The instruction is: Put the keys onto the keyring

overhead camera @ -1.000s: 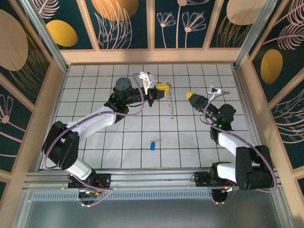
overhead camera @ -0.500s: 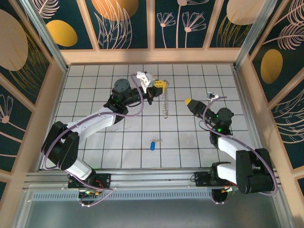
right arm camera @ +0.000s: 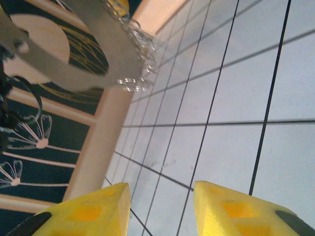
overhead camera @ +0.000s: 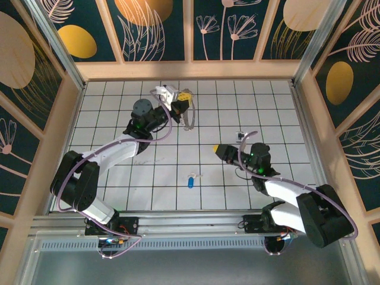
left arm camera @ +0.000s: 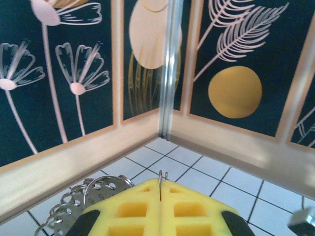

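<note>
The small key with a bright blue rounded head and short silver blade (overhead camera: 190,181) lies flat on the white tiled worktop (overhead camera: 107,107), near the front edge and about midway between the two arm bases. Its long axis runs roughly front to back, blue head nearer the bases and blade pointing away and slightly right.

From the right hand (overhead camera: 216,148) the key sits a little nearer the bases and to the left, with bare tiles between them. That hand's yellow fingers (right arm camera: 236,209) stand partly apart and hold nothing, so we judge it the one to fetch the key.

The left hand (overhead camera: 184,97) is well apart at the far side, closed on the thin wire of the large metal keyring fringed with tiny metal pieces (left arm camera: 78,201), which hangs below it (overhead camera: 190,117) off the worktop.
</note>
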